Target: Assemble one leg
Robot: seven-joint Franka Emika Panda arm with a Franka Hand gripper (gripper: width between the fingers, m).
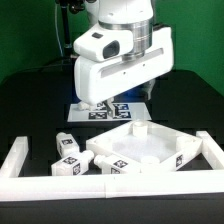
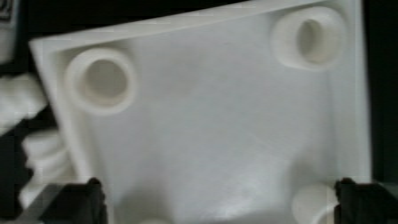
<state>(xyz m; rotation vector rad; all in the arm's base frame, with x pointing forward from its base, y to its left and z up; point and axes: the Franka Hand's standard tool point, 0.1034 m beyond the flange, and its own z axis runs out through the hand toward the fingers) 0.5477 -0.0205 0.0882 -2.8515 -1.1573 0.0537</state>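
Note:
The large white square panel [image 1: 140,147] lies tilted on the black table; in the wrist view [image 2: 214,120] it fills the frame and shows two round sockets [image 2: 102,80]. Three white legs with black-and-white tags lie to the exterior view's left of it: one [image 1: 68,143], one [image 1: 64,166] and one [image 1: 105,163] by the panel's near corner. Part of a white leg [image 2: 16,105] shows at the wrist frame's edge. My gripper [image 1: 98,102] [image 2: 219,205] hangs above the panel's far side, open and empty, with its dark fingers [image 2: 75,200] wide apart.
The marker board [image 1: 125,108] lies flat behind the panel, partly under my hand. A low white U-shaped wall [image 1: 20,160] runs along the front and up both sides, with its right arm [image 1: 211,150] close to the panel.

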